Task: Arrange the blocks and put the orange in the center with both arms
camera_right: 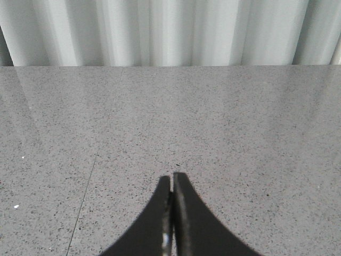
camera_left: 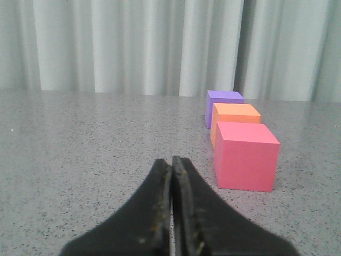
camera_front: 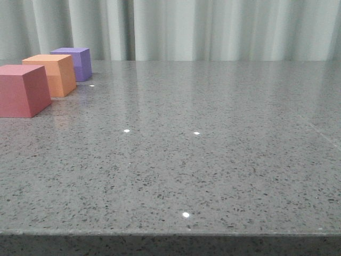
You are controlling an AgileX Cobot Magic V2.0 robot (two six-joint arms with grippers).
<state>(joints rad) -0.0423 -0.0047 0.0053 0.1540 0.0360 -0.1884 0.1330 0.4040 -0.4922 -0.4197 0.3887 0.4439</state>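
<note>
From the front, three cubes stood in a close line at the far left of the grey stone table (camera_front: 224, 160), running away from the camera: the pink-red cube (camera_front: 22, 90) nearest, the orange cube (camera_front: 52, 74) in the middle, the purple cube (camera_front: 74, 63) at the back. Whether they touched could not be told. No arm showed here. Everything to the right of the line was bare tabletop, so there was ample open room, while the pink-red cube sat against the picture's left edge.

In the left wrist view, the left claw (camera_left: 172, 161) had its fingers pressed together on nothing, low over the table. The line lay ahead and off to its right, pink-red cube (camera_left: 245, 156) closest, then the orange cube (camera_left: 236, 115), then the purple cube (camera_left: 223, 99). The left arm looked the nearer, and the orange cube already sat between the others.

In the right wrist view, the right claw (camera_right: 171, 177) was likewise closed and empty, with no cube in sight.
</note>
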